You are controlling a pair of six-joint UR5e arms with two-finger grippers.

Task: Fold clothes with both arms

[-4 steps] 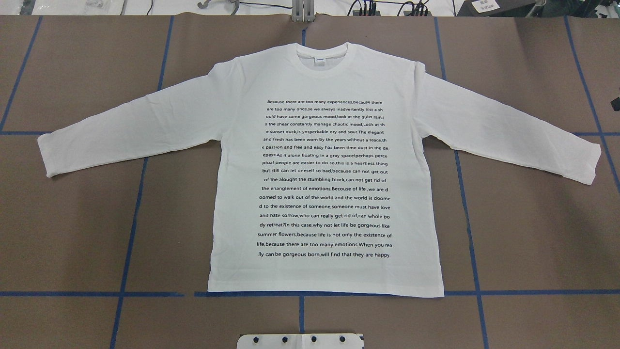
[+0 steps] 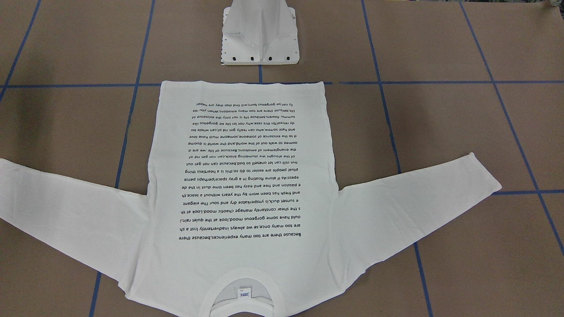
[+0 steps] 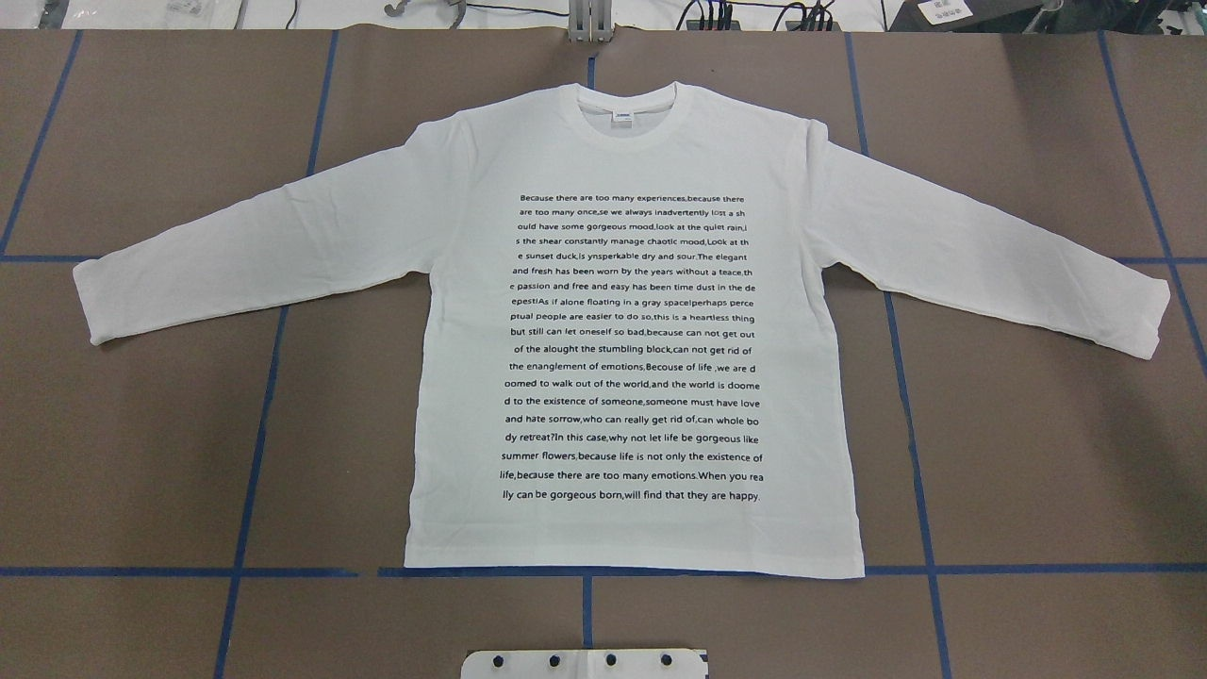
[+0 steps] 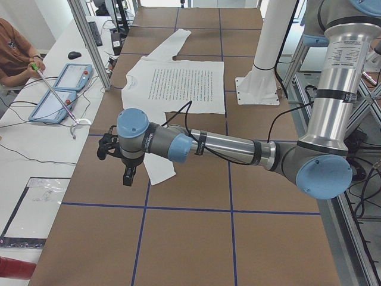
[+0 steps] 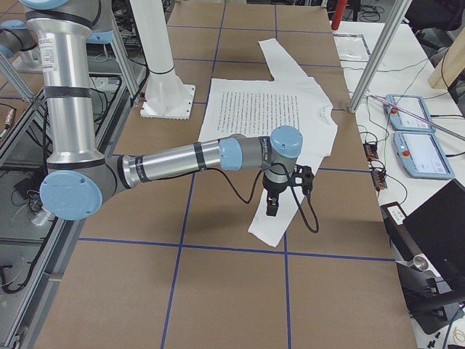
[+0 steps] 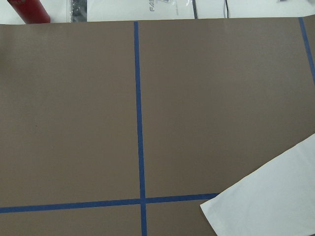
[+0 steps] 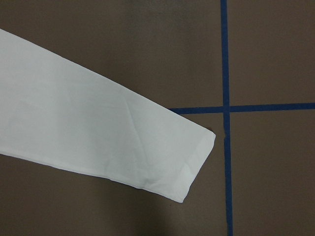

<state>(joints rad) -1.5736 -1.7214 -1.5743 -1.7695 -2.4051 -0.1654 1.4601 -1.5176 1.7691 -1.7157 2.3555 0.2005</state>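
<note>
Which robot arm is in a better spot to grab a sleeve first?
Probably right: the right gripper hangs over a sleeve cuff, near its wrist view's middle. The left gripper hangs beside the other cuff, barely in its view's corner.

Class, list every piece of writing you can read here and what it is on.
"Because there are too many experiences,because there": first line of print on the white long-sleeved T-shirt.
"lly can be gorgeous born,will find that they are happy.": its last line.
Neck tag: too small to read.
</note>
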